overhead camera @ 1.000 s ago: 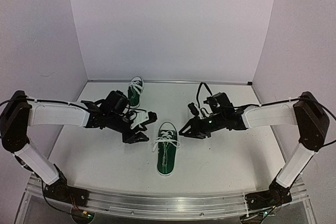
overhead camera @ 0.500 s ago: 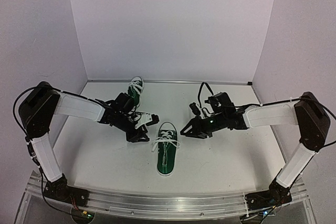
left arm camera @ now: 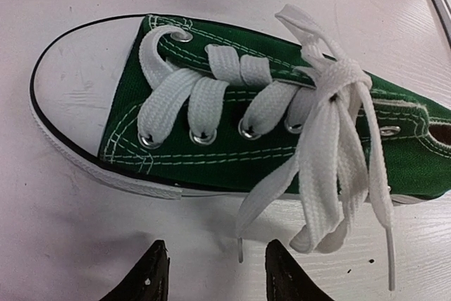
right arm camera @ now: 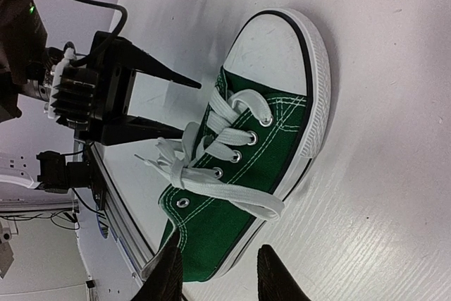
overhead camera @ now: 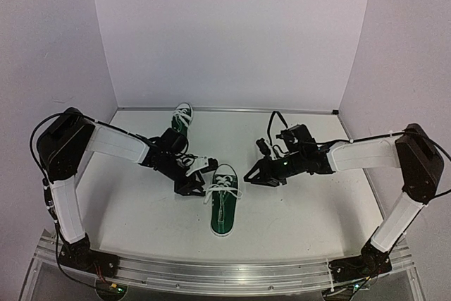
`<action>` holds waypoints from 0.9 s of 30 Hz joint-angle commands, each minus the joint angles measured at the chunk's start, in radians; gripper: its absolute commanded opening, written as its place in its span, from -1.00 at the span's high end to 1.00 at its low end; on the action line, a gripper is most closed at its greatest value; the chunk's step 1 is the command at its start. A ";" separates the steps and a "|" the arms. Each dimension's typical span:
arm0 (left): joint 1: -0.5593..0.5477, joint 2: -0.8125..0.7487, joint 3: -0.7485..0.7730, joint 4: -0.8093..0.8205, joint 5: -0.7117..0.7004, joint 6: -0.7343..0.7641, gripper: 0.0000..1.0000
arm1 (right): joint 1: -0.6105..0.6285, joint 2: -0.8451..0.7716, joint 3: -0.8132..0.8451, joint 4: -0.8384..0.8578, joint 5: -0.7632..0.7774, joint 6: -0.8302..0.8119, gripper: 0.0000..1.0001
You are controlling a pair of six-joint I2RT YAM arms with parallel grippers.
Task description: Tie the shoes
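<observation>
A dark green sneaker (overhead camera: 224,206) with white laces lies in the middle of the table, toe pointing away from the arm bases. A second matching sneaker (overhead camera: 182,120) stands at the back by the wall. My left gripper (overhead camera: 203,178) is open and empty at the near shoe's left side. In the left wrist view (left arm camera: 217,274) a loose lace end (left arm camera: 240,248) lies just ahead of the gap between its fingertips. The laces (left arm camera: 337,86) are bunched in a loose knot, loops hanging over the shoe's side. My right gripper (overhead camera: 249,176) is open and empty right of the shoe (right arm camera: 243,167).
The white table (overhead camera: 303,209) is walled by pale panels at the back and both sides. A metal rail (overhead camera: 211,273) runs along the near edge. The left gripper's black fingers (right arm camera: 151,75) show in the right wrist view beyond the shoe.
My left arm has swung its elbow up and pushed the gripper right, close to the near shoe's laces. My right gripper has hardly moved. The shoes stay put.
</observation>
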 commanded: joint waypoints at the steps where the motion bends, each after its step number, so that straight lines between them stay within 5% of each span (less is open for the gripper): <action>1: -0.005 0.039 0.056 0.006 0.032 -0.001 0.16 | -0.004 -0.023 -0.002 0.002 0.001 -0.014 0.33; 10: -0.005 0.020 0.063 0.046 -0.022 -0.024 0.99 | -0.008 -0.026 -0.011 0.001 0.003 -0.015 0.33; 27: -0.066 0.008 0.206 0.064 -0.094 -0.006 1.00 | -0.013 -0.033 -0.025 0.002 0.006 -0.018 0.35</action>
